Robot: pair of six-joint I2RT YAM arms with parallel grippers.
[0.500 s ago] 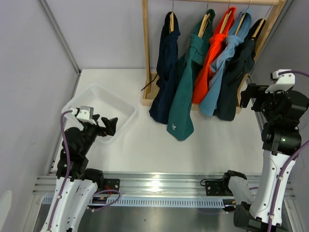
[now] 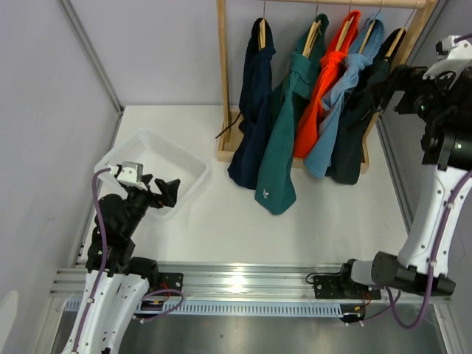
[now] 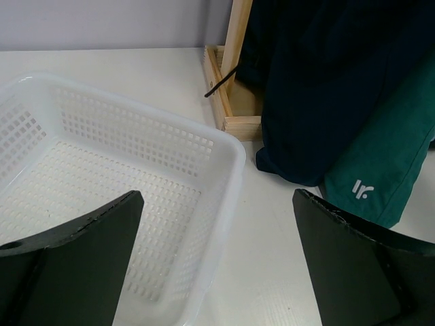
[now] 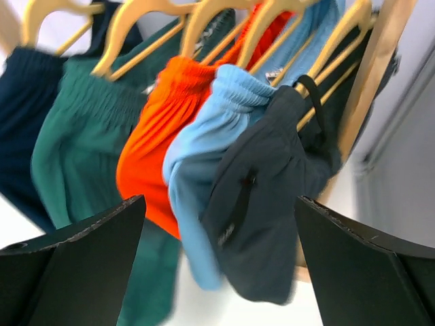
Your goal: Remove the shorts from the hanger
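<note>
Right wrist | right hand (image 4: 217,261) spread, high, facing shorts (image 4: 265,204) on hanger (image 4: 343,37) | left hand (image 3: 217,268) spread, low

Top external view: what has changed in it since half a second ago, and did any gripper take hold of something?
The right gripper rose and moved toward the far right end of the rack. It now faces the shorts on the hanger, open and holding nothing. The left gripper, the basket and the other garments stayed as they were.
</note>
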